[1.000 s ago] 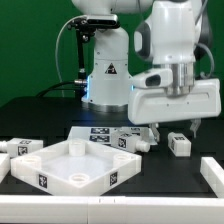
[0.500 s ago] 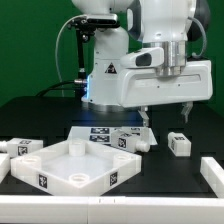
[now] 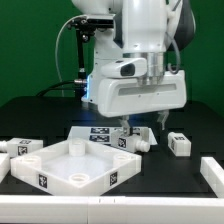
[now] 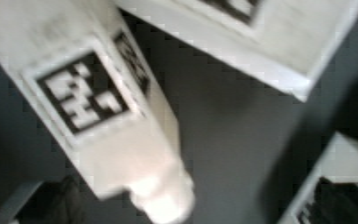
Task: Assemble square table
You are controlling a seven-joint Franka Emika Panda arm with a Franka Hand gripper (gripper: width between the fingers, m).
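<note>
The white square tabletop [image 3: 70, 166] lies rim up at the front of the exterior view's left half. A short white leg [image 3: 137, 141] lies just behind its right corner. My gripper [image 3: 140, 124] hangs open right over this leg, fingers apart on either side. In the wrist view the tagged leg [image 4: 98, 104] runs lengthwise between the jaws, its rounded end close to my gripper [image 4: 179, 212], and a marker board corner [image 4: 247, 28] shows beside it. Another leg [image 3: 180, 143] lies to the exterior view's right, and one more lies at the left.
The marker board [image 3: 98, 132] lies behind the tabletop. The robot base [image 3: 105, 75] stands at the back. White rails sit at the front right [image 3: 211, 171] and front left [image 3: 4, 166]. A blurred white part [image 4: 345, 182] shows at the wrist view's edge.
My arm has moved toward the exterior view's left, from above the right-hand leg to above the leg beside the tabletop. The parts on the table have not moved.
</note>
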